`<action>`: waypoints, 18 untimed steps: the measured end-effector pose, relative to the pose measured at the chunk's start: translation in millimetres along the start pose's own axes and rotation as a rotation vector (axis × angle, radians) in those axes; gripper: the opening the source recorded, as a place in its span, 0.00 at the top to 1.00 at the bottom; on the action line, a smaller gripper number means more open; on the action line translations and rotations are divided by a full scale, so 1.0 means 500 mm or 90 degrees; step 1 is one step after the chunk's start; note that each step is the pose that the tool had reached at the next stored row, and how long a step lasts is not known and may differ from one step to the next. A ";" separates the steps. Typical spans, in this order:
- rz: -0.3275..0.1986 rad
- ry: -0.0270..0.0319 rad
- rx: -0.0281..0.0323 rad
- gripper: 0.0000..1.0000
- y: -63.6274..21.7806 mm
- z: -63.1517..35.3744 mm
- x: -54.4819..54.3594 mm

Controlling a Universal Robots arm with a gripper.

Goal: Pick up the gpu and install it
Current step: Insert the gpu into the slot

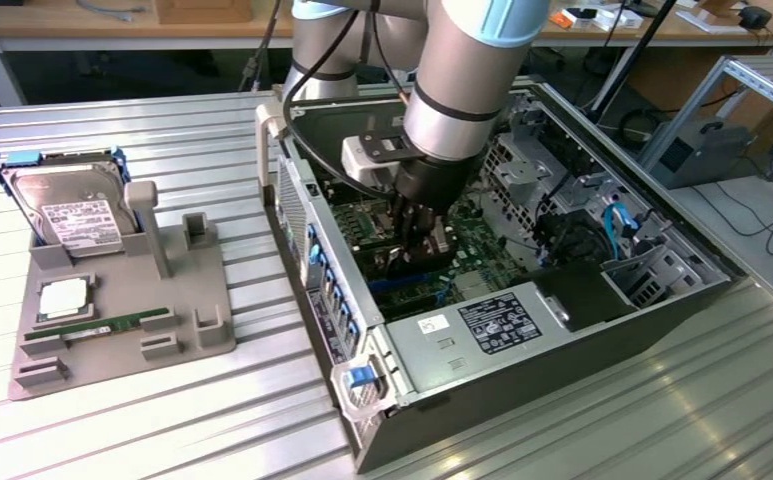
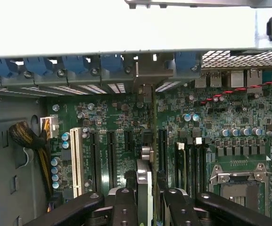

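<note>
The robot arm reaches down into the open computer case (image 1: 493, 330) lying on its side on the ribbed metal desk (image 1: 133, 430), with the tool (image 1: 413, 245) low over the green motherboard (image 1: 486, 275). In the wrist view the tool (image 2: 145, 197) is clamped on the gpu (image 2: 145, 155), a thin card seen edge-on between the black fingers (image 2: 126, 207), standing upright among the black expansion slots (image 2: 111, 155) with its metal bracket (image 2: 145, 80) up against the rear slot openings beside the blue clips (image 2: 110, 63). Whether the card is fully seated cannot be told. At the exterior view's left a grey parts holder (image 1: 119, 330) carries a hard drive (image 1: 73, 215), a processor (image 1: 63, 298) and a memory stick (image 1: 113, 325).
</note>
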State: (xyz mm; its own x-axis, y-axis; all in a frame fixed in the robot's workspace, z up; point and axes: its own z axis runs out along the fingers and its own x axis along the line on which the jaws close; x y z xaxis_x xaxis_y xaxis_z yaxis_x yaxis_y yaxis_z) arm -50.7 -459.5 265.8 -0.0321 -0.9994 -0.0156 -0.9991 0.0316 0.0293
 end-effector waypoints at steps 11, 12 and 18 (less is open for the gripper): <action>0.000 -0.0004 0.0000 0.73 0.000 0.007 0.002; 0.000 -0.0004 0.0000 0.73 0.000 0.007 0.002; 0.000 -0.0004 0.0000 0.73 0.000 0.008 0.001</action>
State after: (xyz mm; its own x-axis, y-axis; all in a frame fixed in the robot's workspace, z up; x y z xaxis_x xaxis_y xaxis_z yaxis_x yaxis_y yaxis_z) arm -50.7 -460.0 261.6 -0.0321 -0.9994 -0.0163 -0.9991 0.0316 0.0293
